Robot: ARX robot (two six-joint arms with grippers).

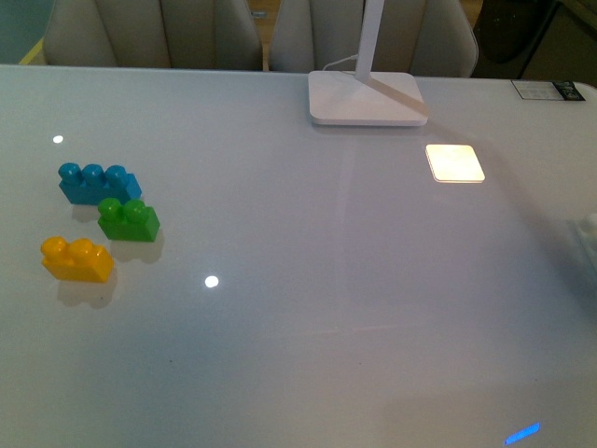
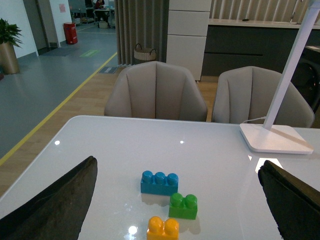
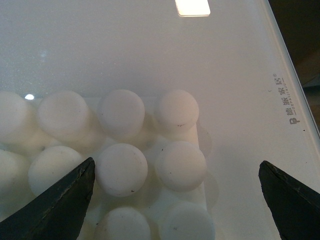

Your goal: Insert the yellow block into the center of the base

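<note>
My left hand is spread, facing the yellow block by the left edge of the desk — lined up, I'd say, to grab it. My right hand, spread too, hovers over the base near the right edge.

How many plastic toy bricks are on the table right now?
3, at the left of the table: the long blue three-stud plastic brick farthest back, the green two-stud plastic brick just in front of it, the small yellow two-stud plastic block nearest the robot. None looks hidden.
</note>
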